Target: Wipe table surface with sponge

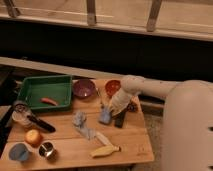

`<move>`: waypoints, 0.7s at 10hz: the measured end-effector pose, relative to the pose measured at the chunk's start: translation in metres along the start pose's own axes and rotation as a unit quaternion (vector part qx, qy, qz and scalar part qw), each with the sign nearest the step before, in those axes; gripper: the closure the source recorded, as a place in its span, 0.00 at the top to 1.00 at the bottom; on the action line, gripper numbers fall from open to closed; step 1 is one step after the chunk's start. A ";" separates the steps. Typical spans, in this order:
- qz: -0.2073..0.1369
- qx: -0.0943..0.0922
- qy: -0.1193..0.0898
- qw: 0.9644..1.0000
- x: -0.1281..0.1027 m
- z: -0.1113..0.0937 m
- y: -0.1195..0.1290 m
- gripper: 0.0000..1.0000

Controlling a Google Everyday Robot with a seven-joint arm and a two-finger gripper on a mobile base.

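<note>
The pale blue-grey sponge (pixel 105 117) rests on the light wooden table surface (pixel 70 142) right of centre. My gripper (pixel 108 110) comes down from the white arm at the right and is shut on the sponge's upper edge, pressing it against the wood. The fingers themselves are mostly hidden behind the arm's white wrist.
A black remote (pixel 120 119) lies just right of the sponge and a blue-grey rag (pixel 82 125) to its left. Behind stand a purple bowl (pixel 84 88), an orange bowl (pixel 113 87) and a green tray (pixel 45 90). A banana (pixel 105 150), an orange (pixel 33 136) and cups sit along the front.
</note>
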 end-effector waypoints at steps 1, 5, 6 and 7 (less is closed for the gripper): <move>-0.016 -0.009 0.001 1.000 0.003 0.002 0.016 0.00; -0.049 -0.024 0.015 0.998 0.048 0.004 0.029 0.00; -0.047 -0.023 0.024 0.998 0.061 0.005 0.022 0.00; -0.040 -0.017 0.031 0.999 0.070 0.007 0.008 0.00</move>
